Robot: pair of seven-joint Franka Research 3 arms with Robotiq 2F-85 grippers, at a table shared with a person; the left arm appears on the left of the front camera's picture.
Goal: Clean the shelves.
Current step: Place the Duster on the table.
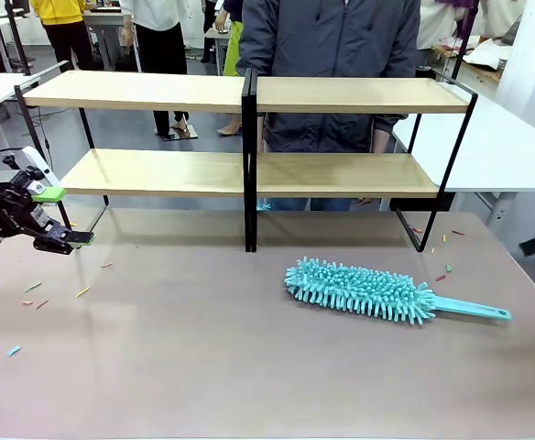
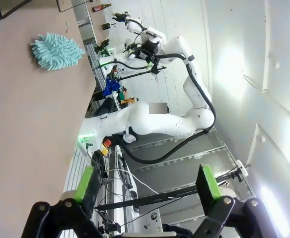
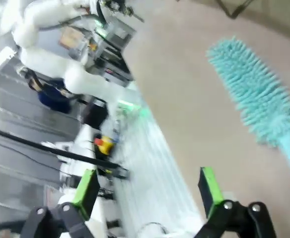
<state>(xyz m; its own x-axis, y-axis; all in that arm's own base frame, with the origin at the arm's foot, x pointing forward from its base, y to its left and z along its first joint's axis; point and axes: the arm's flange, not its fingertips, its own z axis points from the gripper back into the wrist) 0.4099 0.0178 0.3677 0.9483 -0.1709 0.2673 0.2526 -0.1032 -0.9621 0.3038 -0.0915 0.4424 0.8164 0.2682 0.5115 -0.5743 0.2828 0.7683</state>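
The left gripper (image 1: 61,215) hangs at the table's left edge, its green-padded jaws spread apart and holding nothing. The right gripper (image 3: 147,191) likewise stands wide open and empty in its wrist view, above the table edge. The table (image 1: 203,348) is a matte grey-brown surface strewn with small coloured scraps (image 1: 34,287). One teal chenille duster (image 1: 364,289), shaggy with a smooth plastic handle, lies flat right of centre. Behind it stand the shelves (image 1: 249,170): two tiers of light wooden boards in a thin black frame with a central post. A person (image 1: 327,41) in a dark jacket stands behind them.
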